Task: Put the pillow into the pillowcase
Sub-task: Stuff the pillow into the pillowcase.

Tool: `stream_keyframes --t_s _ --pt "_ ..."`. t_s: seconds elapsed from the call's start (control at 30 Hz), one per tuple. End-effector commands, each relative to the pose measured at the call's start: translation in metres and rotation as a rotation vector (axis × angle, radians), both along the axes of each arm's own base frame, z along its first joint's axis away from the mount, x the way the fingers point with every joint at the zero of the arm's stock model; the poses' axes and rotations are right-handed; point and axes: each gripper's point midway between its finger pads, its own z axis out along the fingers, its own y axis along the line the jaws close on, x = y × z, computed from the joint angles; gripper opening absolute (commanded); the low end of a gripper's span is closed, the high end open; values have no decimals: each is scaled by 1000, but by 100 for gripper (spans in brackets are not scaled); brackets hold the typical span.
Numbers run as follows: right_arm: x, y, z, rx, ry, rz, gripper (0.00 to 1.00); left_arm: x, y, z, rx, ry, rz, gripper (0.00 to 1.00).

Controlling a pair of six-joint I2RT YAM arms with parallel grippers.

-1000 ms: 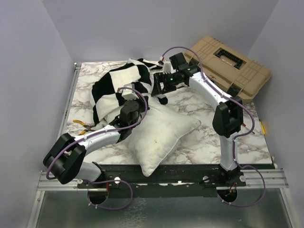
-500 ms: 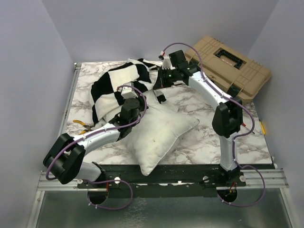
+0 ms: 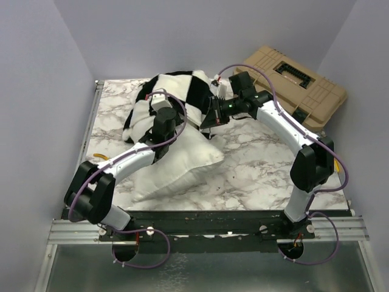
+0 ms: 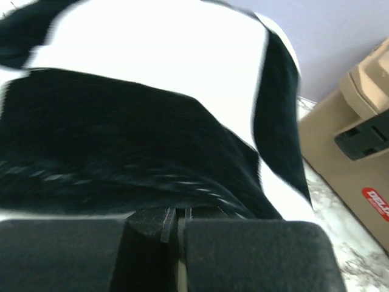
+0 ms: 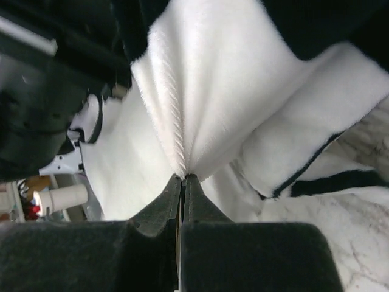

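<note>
The black-and-white checked pillowcase (image 3: 182, 91) is bunched and lifted at the back middle of the table, over the far end of the white pillow (image 3: 176, 167). The pillow lies slanted towards the front left. My left gripper (image 3: 165, 112) is shut on the pillowcase's left side; in the left wrist view the checked fabric (image 4: 152, 121) fills the frame right at the shut jaws (image 4: 176, 216). My right gripper (image 3: 209, 121) is shut on the pillowcase's right edge. In the right wrist view a white fold of the case (image 5: 200, 91) fans out from the pinched tips (image 5: 182, 177).
A tan plastic toolbox (image 3: 298, 85) sits at the back right, also seen as the toolbox (image 4: 358, 140) in the left wrist view. Yellow-handled pliers (image 3: 100, 157) lie by the left table edge. The marble tabletop (image 3: 261, 164) lies bare on the right.
My right gripper went from open to shut on the pillowcase edge. Both arms lifted the case up and back, and the pillow slid left, its far end now under the case.
</note>
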Motion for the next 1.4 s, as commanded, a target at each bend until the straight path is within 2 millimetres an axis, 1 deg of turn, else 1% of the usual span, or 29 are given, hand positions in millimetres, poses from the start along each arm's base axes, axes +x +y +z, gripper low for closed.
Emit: stream_keyframes --t_s 0.0,0.03,0.1,0.2,0.27,0.33,0.37,0.43,0.47,0.5,0.53,0.57,0.63,0.67,0.73,0.8,0.87,0.97,1.03,1.07,1.1,1.13,1.17,1.2,1.23,1.27,1.3,1.33,1.37 --pt "-74 -17 15 29 217 129 0 44 37 37 74 -101 149 0" --pt "-79 -18 15 41 223 136 0 51 35 37 99 -100 139 0" --pt "-84 -18 19 79 222 131 0 65 23 34 164 -89 87 0" --pt "-77 -14 10 103 221 91 0 76 5 14 202 -27 8 0" --pt "-65 -9 1 102 236 57 0 74 0 3 219 35 -29 0" --pt "-50 -3 -5 95 251 29 0 64 -1 -8 249 141 -66 1" --pt "-42 1 -6 99 255 19 0 57 -1 -12 267 201 -90 14" --pt "-28 9 -5 115 257 10 0 38 1 -15 291 327 -141 49" --pt "-22 13 -4 124 262 9 0 25 4 -13 292 392 -155 63" --pt "-17 17 -3 134 265 10 0 13 7 -10 285 447 -160 72" --pt "-14 20 -4 141 273 15 0 1 12 -3 275 493 -155 78" --pt "-12 22 -4 147 280 19 0 -14 19 -2 275 552 -148 83" --pt "-8 25 -7 156 290 19 0 -42 33 1 261 653 -125 87" --pt "-8 25 -8 157 295 18 0 -61 43 -2 255 723 -103 88" --pt "-7 26 -11 158 304 17 0 -89 60 -5 221 816 -60 89" --pt "-7 26 -14 162 312 17 0 -117 80 -12 194 903 -3 89" --pt "-7 27 -14 165 316 21 0 -144 96 -24 165 993 33 90" --pt "-8 28 -15 172 331 30 0 -182 105 -50 82 1100 58 91" --pt "-9 29 -14 176 343 40 0 -195 98 -72 -15 1122 45 92" --pt "-10 29 -14 179 348 46 0 -195 88 -81 -76 1106 21 92" --pt "-11 29 -14 180 352 51 0 -188 76 -89 -145 1069 -6 90" --pt "-12 28 -13 180 357 55 0 -177 63 -94 -211 1011 -49 83" --pt "-14 28 -13 182 364 62 0 -158 51 -94 -269 911 -94 72" --pt "-17 28 -13 183 374 73 0 -139 40 -89 -320 806 -128 54" --pt "-20 28 -12 186 383 85 0 -114 30 -77 -366 675 -164 33" --pt "-24 28 -10 194 393 100 0 -93 19 -60 -412 555 -198 6" --pt "-28 28 -7 200 402 117 0 -70 6 -36 -448 426 -240 0" --pt "-33 29 -4 209 410 138 0 -50 -10 -8 -467 308 -293 0" --pt "-39 31 2 221 415 163 0 -35 -27 16 -460 223 -349 0"
